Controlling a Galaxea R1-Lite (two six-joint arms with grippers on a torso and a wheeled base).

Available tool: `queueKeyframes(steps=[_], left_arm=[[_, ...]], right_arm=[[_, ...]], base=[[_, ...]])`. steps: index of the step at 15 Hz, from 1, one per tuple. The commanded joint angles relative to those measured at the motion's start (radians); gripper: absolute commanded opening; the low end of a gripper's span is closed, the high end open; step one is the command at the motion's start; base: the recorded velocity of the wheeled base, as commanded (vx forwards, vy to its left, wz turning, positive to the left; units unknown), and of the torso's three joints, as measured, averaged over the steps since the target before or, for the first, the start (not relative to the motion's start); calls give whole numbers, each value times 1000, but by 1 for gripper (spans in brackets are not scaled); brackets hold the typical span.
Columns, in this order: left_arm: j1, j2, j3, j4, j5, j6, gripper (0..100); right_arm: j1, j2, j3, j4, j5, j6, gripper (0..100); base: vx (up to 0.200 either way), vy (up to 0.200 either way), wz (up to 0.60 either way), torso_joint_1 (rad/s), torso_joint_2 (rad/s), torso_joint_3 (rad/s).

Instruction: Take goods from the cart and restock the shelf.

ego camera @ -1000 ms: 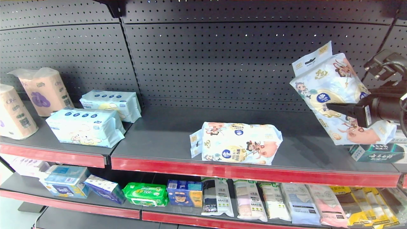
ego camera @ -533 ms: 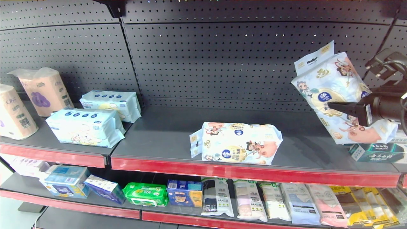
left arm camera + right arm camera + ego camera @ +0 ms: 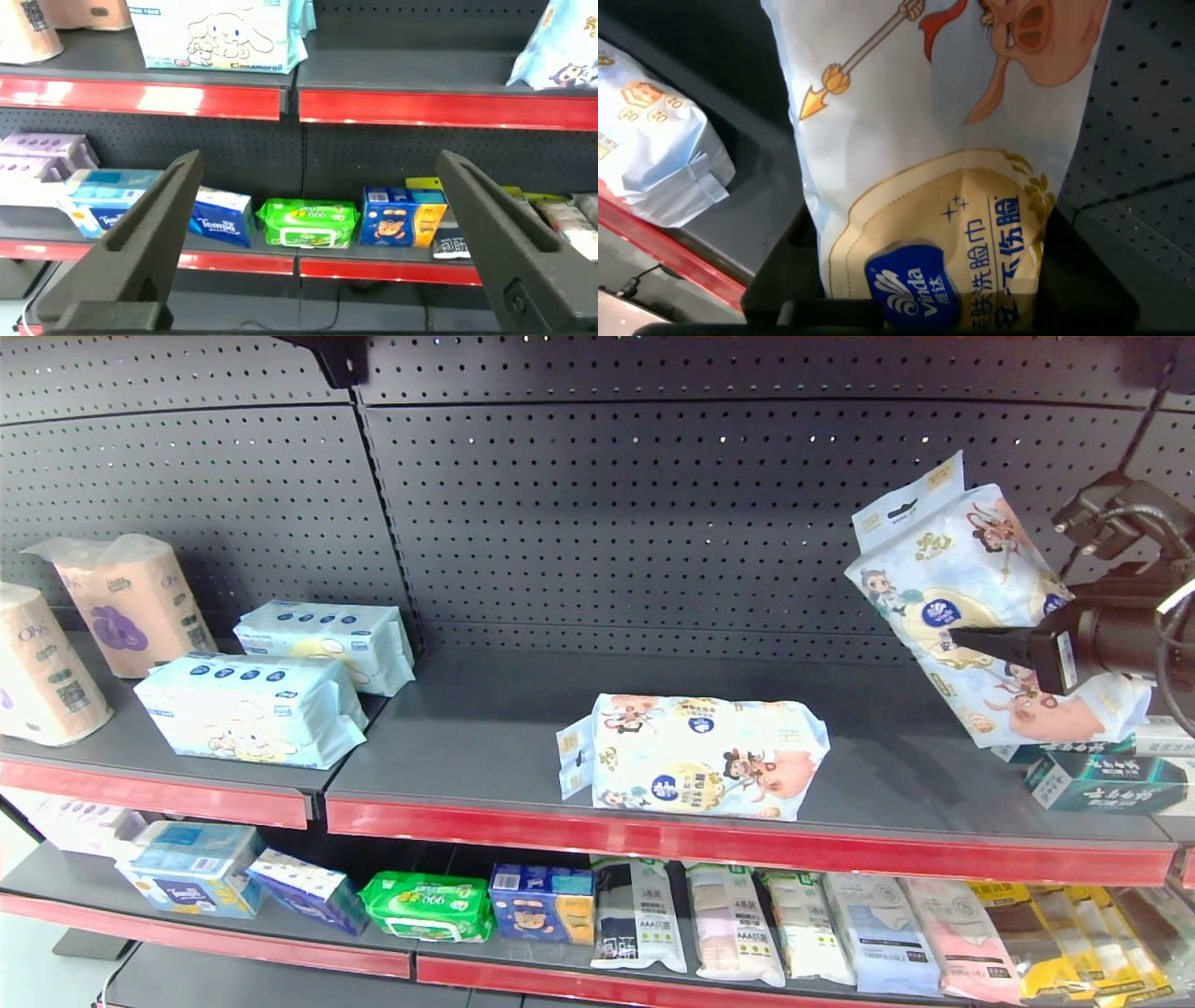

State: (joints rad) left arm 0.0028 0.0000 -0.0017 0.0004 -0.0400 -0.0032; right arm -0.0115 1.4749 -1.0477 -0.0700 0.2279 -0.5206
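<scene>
My right gripper (image 3: 980, 642) is shut on a white cartoon-printed tissue pack (image 3: 971, 588), held tilted in the air over the right end of the upper shelf (image 3: 523, 728). Seen from the right wrist, this pack (image 3: 943, 187) sits squeezed between the two dark fingers (image 3: 780, 271). A matching pack (image 3: 695, 756) lies flat on the shelf near its front edge, and appears again as the lying pack (image 3: 654, 140) beside the held one. My left gripper (image 3: 318, 233) is open, low in front of the lower shelf, with nothing between its fingers.
Dark green boxes (image 3: 1092, 775) sit under the held pack at the shelf's right end. Light blue tissue packs (image 3: 252, 709) and paper rolls (image 3: 131, 602) fill the left section. The shelf between the blue packs and the lying pack is bare. Small goods (image 3: 429, 905) line the lower shelf.
My right gripper has barely moved the cartoon pack. Nothing on the shelves has moved.
</scene>
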Motion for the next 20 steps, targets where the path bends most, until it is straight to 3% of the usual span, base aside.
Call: queueKeyframes(steps=[1, 7, 16, 20], left_arm=[[0, 0, 0, 0, 0, 0, 100], [0, 0, 0, 1, 0, 0, 100], [0, 0, 0, 0, 0, 0, 100], [0, 0, 0, 0, 0, 0, 100]], right_arm=[[1, 36, -32, 3, 14, -4, 0], [8, 170, -143, 16, 103, -58, 0], [47, 351, -497, 378, 143, -226, 0], [90, 412, -583, 400, 139, -228, 0]], base=[[0, 0, 0, 0, 0, 0], [0, 0, 0, 0, 0, 0], [0, 0, 0, 0, 0, 0], [0, 0, 0, 0, 0, 0]])
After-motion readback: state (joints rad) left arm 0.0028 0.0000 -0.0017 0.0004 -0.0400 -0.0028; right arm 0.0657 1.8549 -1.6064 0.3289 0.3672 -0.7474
